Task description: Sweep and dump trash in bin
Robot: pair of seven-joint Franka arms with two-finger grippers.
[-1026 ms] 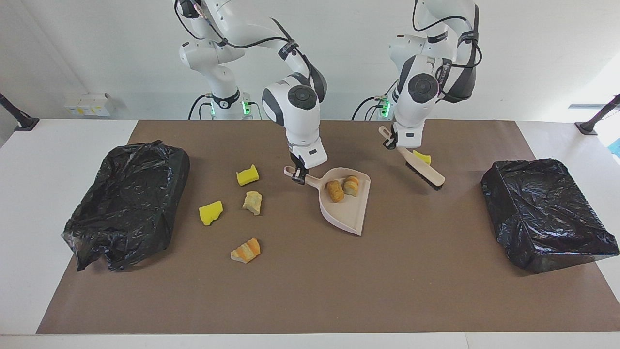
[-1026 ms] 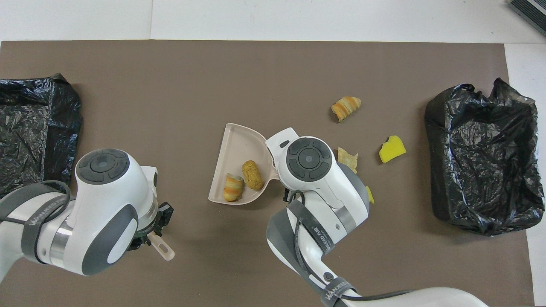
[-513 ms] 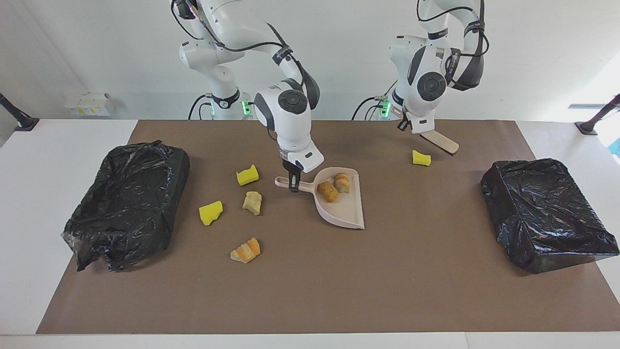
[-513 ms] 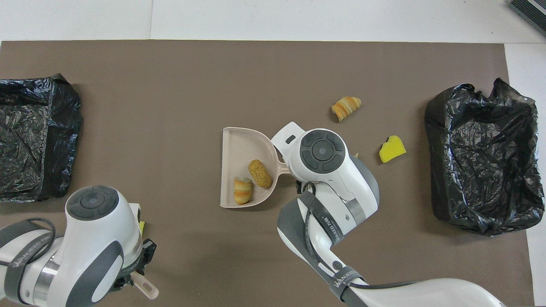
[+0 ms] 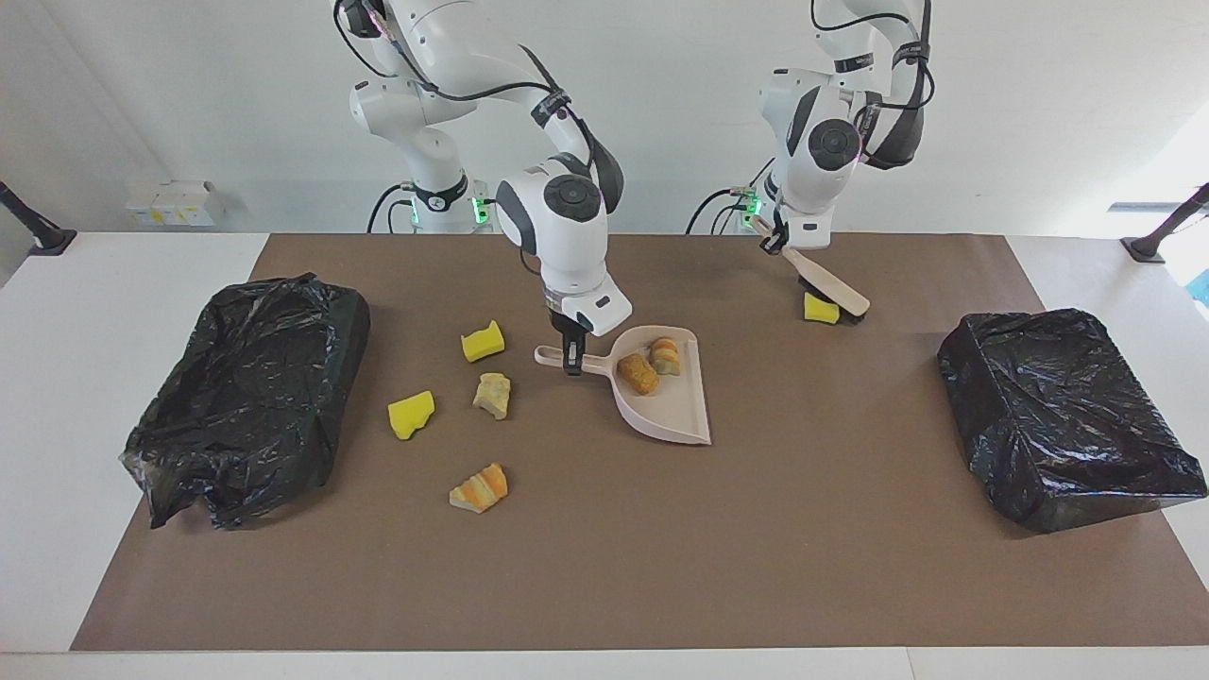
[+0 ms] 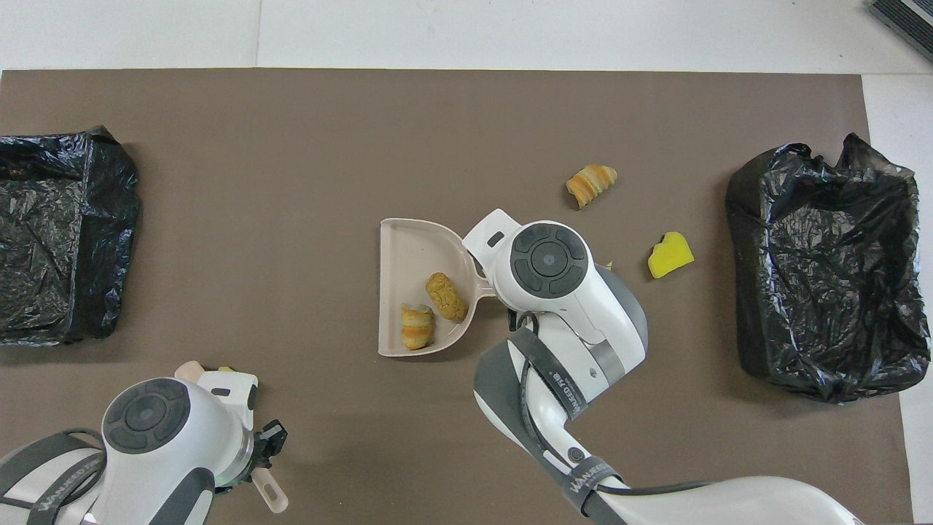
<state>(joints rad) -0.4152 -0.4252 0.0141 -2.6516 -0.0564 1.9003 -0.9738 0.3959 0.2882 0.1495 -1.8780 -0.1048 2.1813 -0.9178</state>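
Two scraps (image 5: 651, 365) already in dustpan (image 5: 675, 413), held by right claw (image 5: 570, 362); five left around it, bins (image 5: 247, 395) unfed. Left claw (image 5: 776, 242) clenched on brush (image 5: 824, 281) touching yellow sponge chunk (image 5: 818, 310).

Glossy crinkled black plastic bin liner (image 5: 1063, 416)

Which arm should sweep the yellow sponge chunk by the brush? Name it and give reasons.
Left. Its pincer is shut on the brush, whose head sits beside that sponge chunk. The right pincer is busy, shut on the dustpan handle.
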